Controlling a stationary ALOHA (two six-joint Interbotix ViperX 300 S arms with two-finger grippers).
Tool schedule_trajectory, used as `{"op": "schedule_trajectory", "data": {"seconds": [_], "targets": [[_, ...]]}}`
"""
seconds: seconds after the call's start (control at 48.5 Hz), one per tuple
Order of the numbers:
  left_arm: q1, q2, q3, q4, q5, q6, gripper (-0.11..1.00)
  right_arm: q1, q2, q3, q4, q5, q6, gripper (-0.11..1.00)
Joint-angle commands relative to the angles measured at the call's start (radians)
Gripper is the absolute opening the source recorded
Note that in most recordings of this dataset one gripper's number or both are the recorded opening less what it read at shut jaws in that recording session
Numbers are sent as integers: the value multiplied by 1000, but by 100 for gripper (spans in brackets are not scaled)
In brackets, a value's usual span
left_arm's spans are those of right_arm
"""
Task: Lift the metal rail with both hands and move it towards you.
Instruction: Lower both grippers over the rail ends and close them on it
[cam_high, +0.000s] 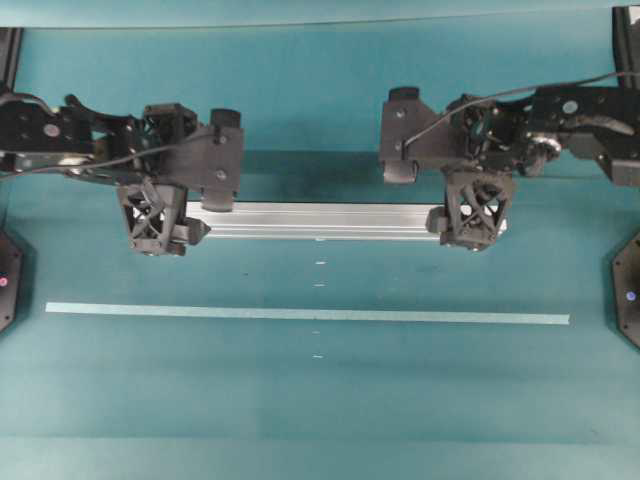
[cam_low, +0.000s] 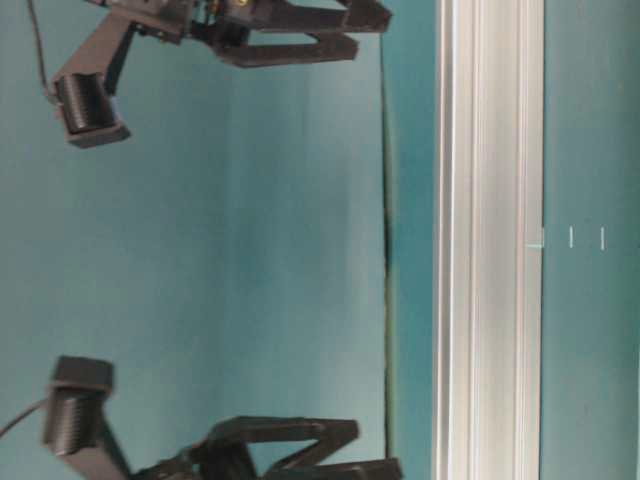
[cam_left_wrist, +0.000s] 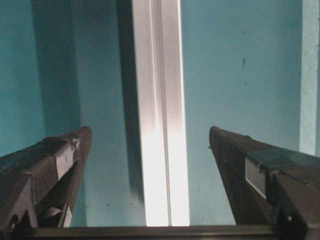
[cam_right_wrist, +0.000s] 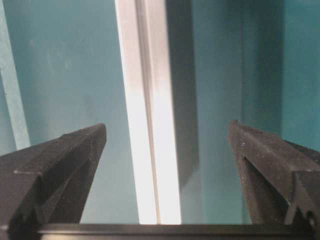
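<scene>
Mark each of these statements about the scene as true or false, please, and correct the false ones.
1. Both grippers have open jaws. True: the left gripper and the right gripper each straddle the metal rail with space on both sides.
2. The rail is lifted off the table. False: it lies on the teal table.
3. The pale tape strip lies nearer the viewer than the rail in the overhead view. True.
4. The rail lies across the tape strip. False: they lie parallel and apart.
5. Both grippers are at one end of the rail. False: one at each end.
</scene>
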Motion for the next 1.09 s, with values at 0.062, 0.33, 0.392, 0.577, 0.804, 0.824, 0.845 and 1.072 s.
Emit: {"op": "schedule_trajectory", "data": {"seconds": [0.062, 0.33, 0.392, 0.577, 0.804, 0.824, 0.845, 1.072], "targets": [[5, 18, 3, 3, -32, -6, 97, 18, 15, 32, 18, -43, 2, 99], [6, 41, 25, 3, -61, -46, 97, 20, 41, 77, 29, -117, -8, 99], [6, 43, 31, 2, -61, -51, 97, 20, 49, 78, 28, -126, -9, 99], [6, 48, 55, 3, -97, -54, 97, 20, 77, 78, 26, -141, -12, 99], [6, 75, 67, 2, -118, -63, 97, 17, 106, 81, 26, -169, -15, 99], [8, 78, 66, 2, -121, -64, 97, 17, 109, 81, 26, -170, -15, 99], [8, 83, 67, 2, -124, -64, 97, 15, 114, 83, 26, -173, -15, 99], [23, 121, 67, 2, -158, -61, 97, 15, 143, 107, 26, -207, -15, 99]]}}
